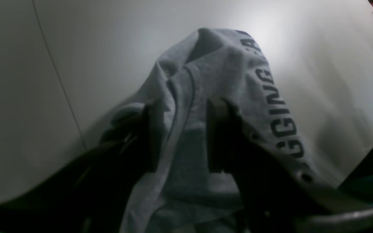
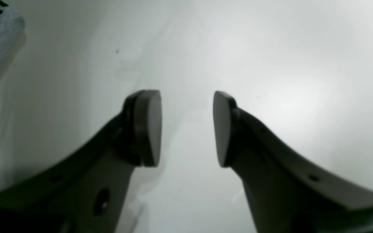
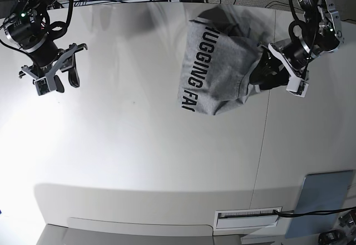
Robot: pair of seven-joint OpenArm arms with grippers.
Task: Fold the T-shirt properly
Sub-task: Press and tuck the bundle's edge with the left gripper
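One T-shirt (image 3: 214, 67) — grey, black block lettering — lies bunched at the upper right of the base view on the white table (image 3: 139, 145); the left gripper (image 1: 180, 136) is part open above the T-shirt, seemingly holding nothing, though the wrist view is dim; the right gripper (image 2: 186, 129) — upper left in the base view — stands spread and grasps nothing; one grey-blue pad (image 3: 320, 203) lies at the lower right.

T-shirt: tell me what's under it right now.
The T-shirt lies bunched on the table below the left gripper, whose fingers are part open and empty. Beside it lies bare white table. Whatever sits directly beneath the cloth is covered.
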